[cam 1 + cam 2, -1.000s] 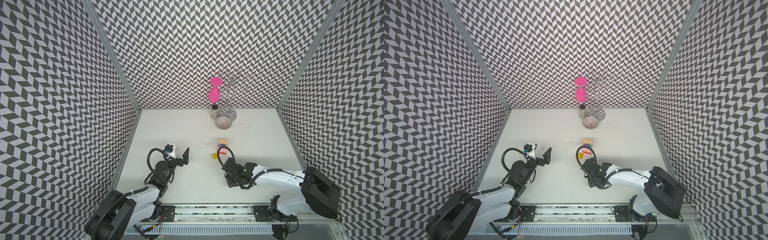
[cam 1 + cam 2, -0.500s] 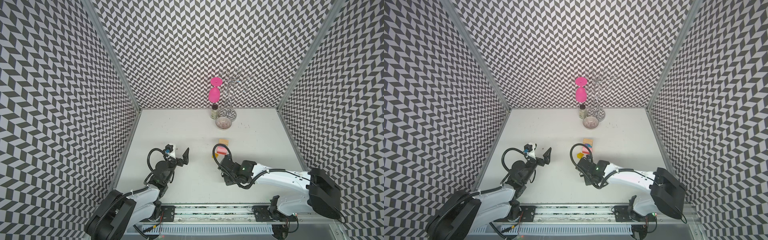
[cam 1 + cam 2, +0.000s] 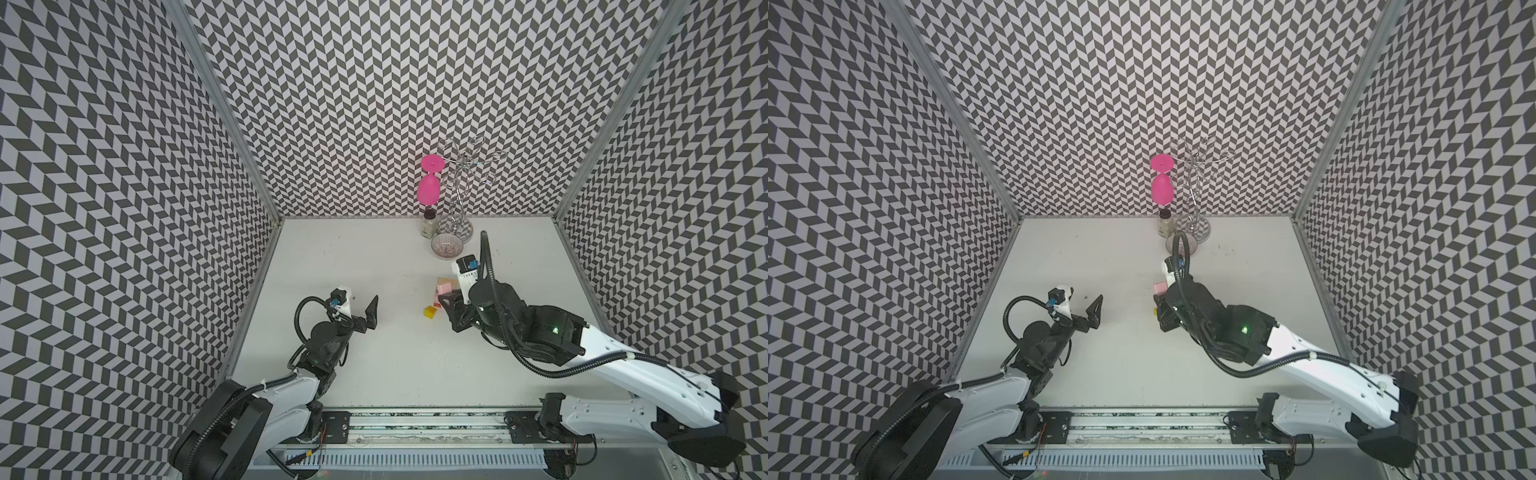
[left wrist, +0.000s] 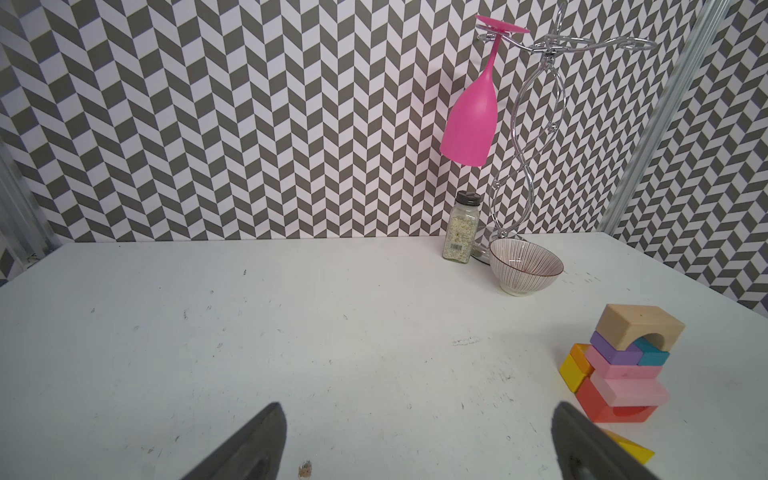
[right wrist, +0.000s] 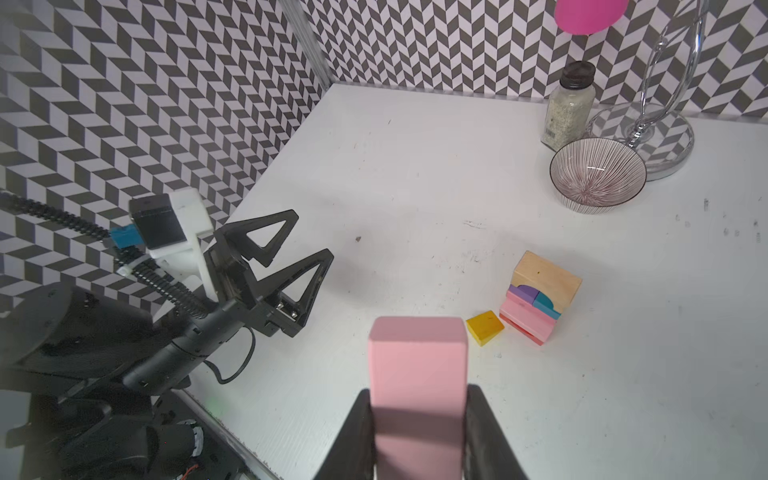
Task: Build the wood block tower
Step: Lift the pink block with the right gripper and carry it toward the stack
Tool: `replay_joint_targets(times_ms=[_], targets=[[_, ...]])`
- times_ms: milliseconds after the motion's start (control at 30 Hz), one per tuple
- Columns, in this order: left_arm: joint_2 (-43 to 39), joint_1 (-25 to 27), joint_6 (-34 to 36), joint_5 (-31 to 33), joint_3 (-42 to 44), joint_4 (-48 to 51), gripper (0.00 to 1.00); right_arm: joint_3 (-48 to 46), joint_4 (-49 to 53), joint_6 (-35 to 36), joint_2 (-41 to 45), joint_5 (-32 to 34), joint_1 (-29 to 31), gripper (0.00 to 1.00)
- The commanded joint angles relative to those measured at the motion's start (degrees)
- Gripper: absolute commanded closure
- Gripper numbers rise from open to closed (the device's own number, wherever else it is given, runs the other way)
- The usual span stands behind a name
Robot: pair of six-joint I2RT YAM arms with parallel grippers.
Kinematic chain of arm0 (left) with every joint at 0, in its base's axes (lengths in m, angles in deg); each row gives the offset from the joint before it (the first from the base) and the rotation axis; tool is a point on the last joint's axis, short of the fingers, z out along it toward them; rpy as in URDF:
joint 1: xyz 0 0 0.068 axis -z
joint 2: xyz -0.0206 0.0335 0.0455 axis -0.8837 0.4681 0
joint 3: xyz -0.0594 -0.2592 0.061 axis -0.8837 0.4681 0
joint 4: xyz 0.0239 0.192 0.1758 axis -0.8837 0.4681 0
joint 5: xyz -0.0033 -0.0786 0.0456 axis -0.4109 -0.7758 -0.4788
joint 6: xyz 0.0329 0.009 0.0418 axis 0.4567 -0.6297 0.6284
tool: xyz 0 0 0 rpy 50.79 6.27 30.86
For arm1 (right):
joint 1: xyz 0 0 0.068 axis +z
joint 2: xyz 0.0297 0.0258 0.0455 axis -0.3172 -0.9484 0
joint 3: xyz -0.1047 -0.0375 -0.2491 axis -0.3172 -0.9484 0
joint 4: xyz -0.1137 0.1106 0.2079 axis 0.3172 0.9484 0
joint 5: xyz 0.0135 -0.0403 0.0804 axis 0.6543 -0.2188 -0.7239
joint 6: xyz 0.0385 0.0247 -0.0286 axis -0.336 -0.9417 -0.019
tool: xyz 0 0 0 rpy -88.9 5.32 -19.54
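Observation:
The wood block tower (image 4: pixel 623 374) stands mid-table: a red arch at the base, two pink slabs, purple and teal pieces, and a plain wood arch (image 5: pixel 546 278) on top. In both top views the tower (image 3: pixel 444 286) (image 3: pixel 1158 287) is partly hidden by my right arm. A yellow block (image 5: pixel 484 328) (image 3: pixel 429 311) lies beside it. My right gripper (image 5: pixel 417 399) (image 3: pixel 449 307) is raised above the table, shut on a pink block (image 5: pixel 417 365). My left gripper (image 4: pixel 417 411) (image 3: pixel 365 307) (image 5: pixel 311 233) hovers open and empty, left of the tower.
At the back stand a ribbed bowl (image 3: pixel 446 245) (image 4: pixel 525 266), a spice jar (image 3: pixel 429 223) (image 4: pixel 461 232) and a chrome rack (image 3: pixel 457 195) with a pink goblet (image 3: pixel 429 187) hanging from it. Patterned walls close three sides.
My right gripper has shut on the pink block and risen from beside the tower with the block in it. The left arm has not moved.

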Motion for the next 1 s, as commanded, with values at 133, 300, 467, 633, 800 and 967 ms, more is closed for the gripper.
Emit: replay_joint_targets(times_ms=[133, 300, 467, 633, 800, 967], targets=[[-1.0, 0.2, 0.0, 0.6, 0.2, -1.6, 0.0, 10.0, 3.1, 14.4, -5.6, -17.1, -11.5, 1.0], [-0.9, 0.2, 0.1, 0.1, 0.4, -2.0, 0.0, 10.8, 7.3, 23.0, -13.5, -25.0, -18.4, 1.0], [-0.8, 0.2, 0.0, 0.7, 0.1, -1.5, 0.0, 18.9, 18.2, 32.0, -28.3, -29.4, -23.5, 1.0], [-1.5, 0.0, -0.3, 1.2, 0.4, -1.5, 0.0, 31.2, 20.2, 36.2, -37.0, -32.8, -25.6, 1.0], [-1.8, 0.0, -0.4, 0.8, 0.9, -2.1, 0.0, 31.2, 18.1, 39.8, -37.3, -32.2, -25.7, 1.0], [-1.9, 0.0, -0.3, 0.6, 1.0, -2.4, 0.0, 25.2, 14.9, 41.8, -29.2, -32.0, -25.8, 1.0]])
